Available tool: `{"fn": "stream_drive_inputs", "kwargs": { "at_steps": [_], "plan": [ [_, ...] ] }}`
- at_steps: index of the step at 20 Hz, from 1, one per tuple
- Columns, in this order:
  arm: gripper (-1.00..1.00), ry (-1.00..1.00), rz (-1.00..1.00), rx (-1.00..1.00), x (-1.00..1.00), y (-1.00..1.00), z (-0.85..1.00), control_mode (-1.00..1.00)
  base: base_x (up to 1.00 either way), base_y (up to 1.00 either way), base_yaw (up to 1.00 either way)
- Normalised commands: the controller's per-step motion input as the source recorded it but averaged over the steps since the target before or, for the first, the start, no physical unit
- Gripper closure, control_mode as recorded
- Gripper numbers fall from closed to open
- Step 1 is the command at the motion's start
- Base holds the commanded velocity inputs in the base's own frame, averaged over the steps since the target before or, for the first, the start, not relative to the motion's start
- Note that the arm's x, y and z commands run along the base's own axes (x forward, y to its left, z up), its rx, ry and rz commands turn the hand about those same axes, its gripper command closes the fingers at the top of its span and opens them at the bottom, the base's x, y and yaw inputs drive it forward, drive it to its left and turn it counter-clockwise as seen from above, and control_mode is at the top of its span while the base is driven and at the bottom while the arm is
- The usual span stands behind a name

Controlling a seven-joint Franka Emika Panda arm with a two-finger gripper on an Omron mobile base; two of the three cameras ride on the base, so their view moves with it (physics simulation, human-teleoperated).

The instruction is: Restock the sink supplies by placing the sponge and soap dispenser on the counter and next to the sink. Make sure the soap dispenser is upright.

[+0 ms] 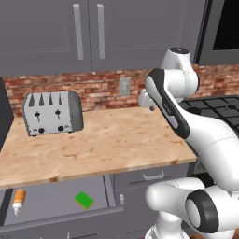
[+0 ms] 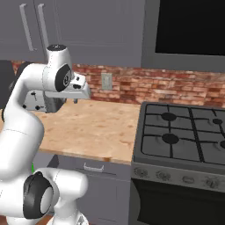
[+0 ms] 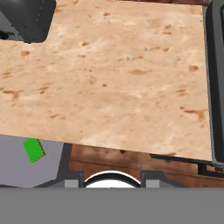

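left base view | sponge [image 1: 84, 200] and soap dispenser [image 1: 18, 200] in open drawer [image 1: 56, 207] | claw [image 1: 151, 108] above counter [image 1: 116, 140], grip state unclear

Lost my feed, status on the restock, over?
Gripper high over counter, holding nothing. Sponge and soap dispenser lying in open drawer below. Nothing blocking the drawer.

- Even, soft rendered light throughout; no glare or bright hotspots.
- The worktop [image 1: 116, 140] is brightly lit, its wood grain slightly soft and low in resolution.
- A faint shadow lies beneath the toaster [image 1: 52, 112], left of frame.
- Upper cabinets [image 1: 88, 32] sit dim and flat grey.
- No edge distortion.
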Motion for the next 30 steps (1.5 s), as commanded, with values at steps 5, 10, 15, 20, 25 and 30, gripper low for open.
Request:
{"fn": "stream_drive_inputs", "kwargs": {
  "at_steps": [5,10,15,20,25,30],
  "plan": [
    [-1.00,0.00,0.00,0.00,0.00,0.00,0.00,1.00,-0.27,0.01,0.00],
    [-1.00,0.00,0.00,0.00,0.00,0.00,0.00,1.00,-0.86,0.21,0.00],
    [-1.00,0.00,0.00,0.00,0.00,0.00,0.00,1.00,-0.67,0.53,-0.02],
    [-1.00,0.00,0.00,0.00,0.00,0.00,0.00,1.00,-0.04,0.78,-0.08],
    [-1.00,0.00,0.00,0.00,0.00,0.00,0.00,1.00,0.00,0.66,-0.06],
    [-1.00,0.00,0.00,0.00,0.00,0.00,0.00,1.00,0.08,0.23,0.00]
  ]
}}
